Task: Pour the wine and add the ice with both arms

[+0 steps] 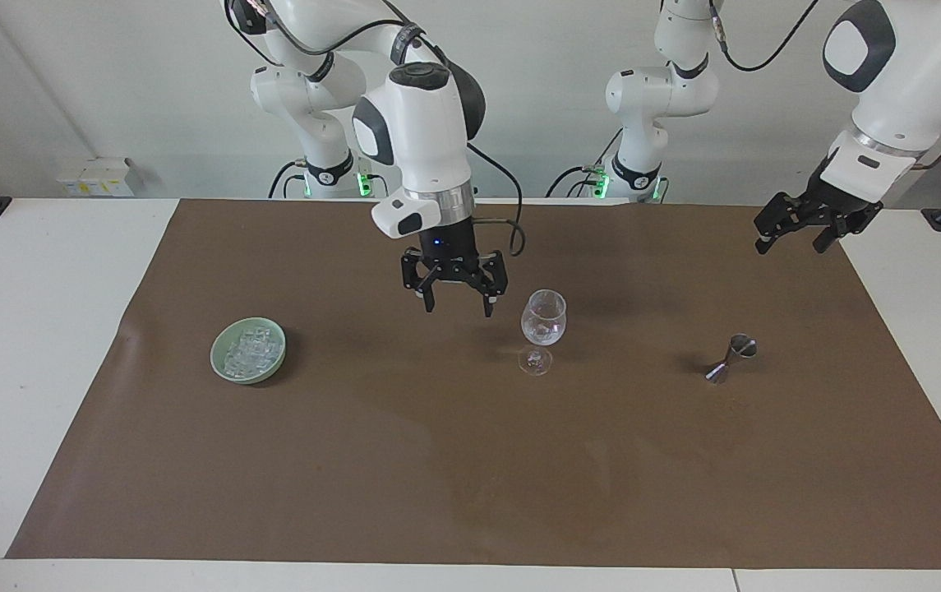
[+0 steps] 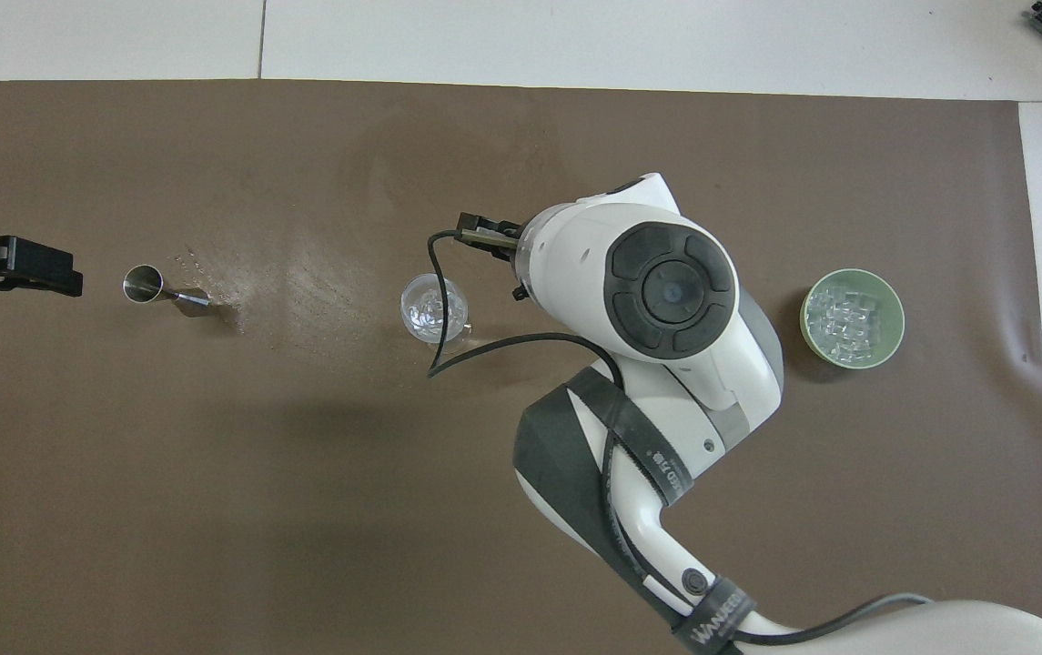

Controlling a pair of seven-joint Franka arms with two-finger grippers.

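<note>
The wine glass (image 1: 543, 322) stands upright mid-mat with clear ice cubes glinting in its bowl; it also shows in the overhead view (image 2: 434, 309). More ice (image 1: 246, 349) fills the pale green dish (image 1: 223, 366) toward the right arm's end, and shows in the overhead view (image 2: 851, 317). My right gripper (image 1: 458, 308) hangs open and empty over the mat beside the glass, on the dish's side; in the overhead view its own wrist (image 2: 666, 291) hides it. My left gripper (image 1: 791, 243) is open and empty, in the air over the mat's edge at the left arm's end.
A small steel jigger (image 1: 731, 358) lies tilted on the mat between the glass and the left arm's end; it also shows in the overhead view (image 2: 156, 288). The brown mat (image 1: 470, 493) covers most of the white table. The right arm's cable loops over the glass in the overhead view.
</note>
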